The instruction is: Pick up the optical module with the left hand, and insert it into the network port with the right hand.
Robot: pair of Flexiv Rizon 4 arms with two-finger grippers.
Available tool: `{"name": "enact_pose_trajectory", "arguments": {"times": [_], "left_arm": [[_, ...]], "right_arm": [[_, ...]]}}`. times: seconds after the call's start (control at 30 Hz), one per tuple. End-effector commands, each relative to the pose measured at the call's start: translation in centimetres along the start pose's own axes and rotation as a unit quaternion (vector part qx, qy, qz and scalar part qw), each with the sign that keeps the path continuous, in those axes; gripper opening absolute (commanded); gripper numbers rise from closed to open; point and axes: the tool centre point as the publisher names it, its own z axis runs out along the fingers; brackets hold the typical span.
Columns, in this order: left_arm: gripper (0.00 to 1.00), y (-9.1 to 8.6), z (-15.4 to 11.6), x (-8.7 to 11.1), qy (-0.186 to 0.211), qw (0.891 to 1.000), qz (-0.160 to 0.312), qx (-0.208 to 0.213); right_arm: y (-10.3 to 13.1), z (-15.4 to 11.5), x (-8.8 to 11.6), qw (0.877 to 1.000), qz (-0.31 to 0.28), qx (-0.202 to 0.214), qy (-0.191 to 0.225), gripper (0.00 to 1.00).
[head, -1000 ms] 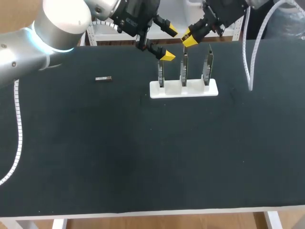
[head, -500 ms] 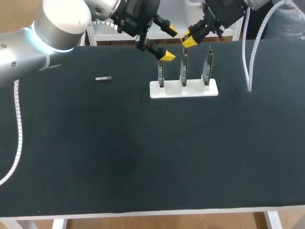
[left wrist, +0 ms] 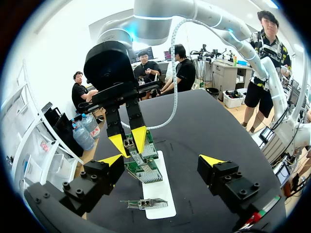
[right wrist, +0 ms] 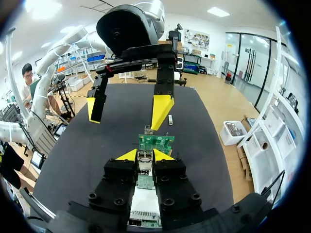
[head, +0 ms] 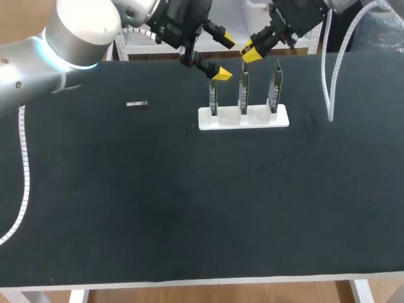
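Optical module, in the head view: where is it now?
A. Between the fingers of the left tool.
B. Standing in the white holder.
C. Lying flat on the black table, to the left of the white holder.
C: the optical module lies on the table, apart from the white holder.

Head camera high over table [head: 189,208]; opposed wrist cameras close above shared white stand [head: 243,118].

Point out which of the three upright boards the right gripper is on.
The middle board: the right gripper is shut on its top edge. The left board stands by the open left gripper; the right board has none near.
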Motion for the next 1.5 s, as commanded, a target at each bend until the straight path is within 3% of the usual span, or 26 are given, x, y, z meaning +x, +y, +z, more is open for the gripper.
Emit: {"name": "enact_pose_trajectory", "arguments": {"times": [0.03,0.43,1.5], "left_arm": [[1.0,0.0,0.0,0.0,0.001,1.0,0.001,0.0],[1.0,0.0,0.0,0.0,0.001,1.0,0.001,0.0],[1.0,0.0,0.0,0.0,0.001,1.0,0.001,0.0]], "right_arm": [[-0.3,0.2,0.3,1.0,0.0,-0.003,0.001,0.0],[0.3,-0.7,-0.9,1.0,-0.018,0.007,0.003,0.0],[1.5,-1.0,-1.5,0.999,-0.021,0.011,0.025,0.0]]}}
